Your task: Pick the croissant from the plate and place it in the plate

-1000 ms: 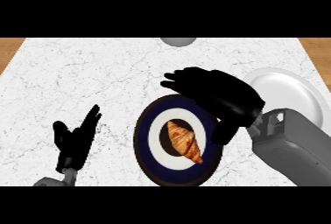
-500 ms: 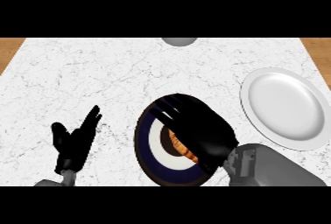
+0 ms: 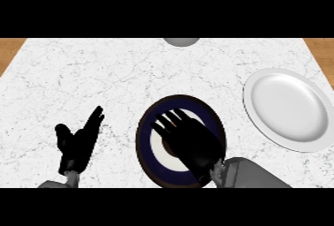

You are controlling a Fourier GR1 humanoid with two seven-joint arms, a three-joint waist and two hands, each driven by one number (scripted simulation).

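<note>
A dark blue plate [image 3: 149, 132] with a white ring round a dark centre lies at the lower middle of the counter. My right hand [image 3: 191, 143] lies flat over its middle, fingers pointing up and left. Just a sliver of the orange-brown croissant [image 3: 175, 126] shows between the fingers; the rest is hidden under the hand. I cannot see whether the fingers curl round it. A white plate [image 3: 290, 108] lies to the right, with nothing on it. My left hand [image 3: 77, 143] rests open at the lower left, fingers up.
A grey round object [image 3: 180, 41] sits at the counter's far edge, cut off by the top. Wooden floor [image 3: 9, 50] shows past both far corners of the white marble counter [image 3: 98, 79].
My right hand has come down and left from beside the white plate onto the blue plate, covering the croissant. The white plate is now uncovered. The left hand has not moved.
</note>
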